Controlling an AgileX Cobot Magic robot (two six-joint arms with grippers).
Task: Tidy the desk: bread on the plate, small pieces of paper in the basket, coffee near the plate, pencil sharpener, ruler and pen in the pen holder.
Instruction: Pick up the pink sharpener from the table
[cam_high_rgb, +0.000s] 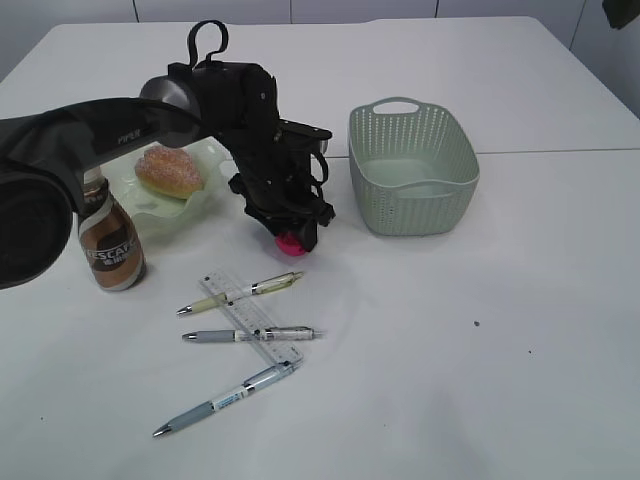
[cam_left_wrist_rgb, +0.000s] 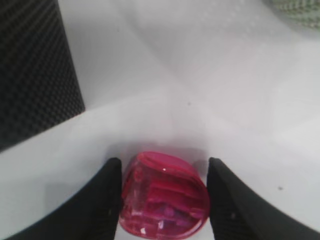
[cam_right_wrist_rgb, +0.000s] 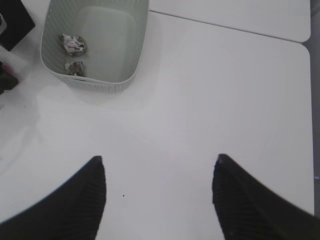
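My left gripper is low over the desk, its two black fingers pressed against either side of the pink pencil sharpener, which rests on the white top. The black mesh pen holder stands just behind it; in the exterior view my left arm hides it. The bread lies on the green plate, with the coffee beside it. The clear ruler and three pens lie in front. My right gripper hangs open over bare desk.
The pale green basket stands right of the left arm and holds two crumpled small pieces of paper. A seam runs across the desk behind it. The right arm shows only as a dark bit at the top right corner of the exterior view.
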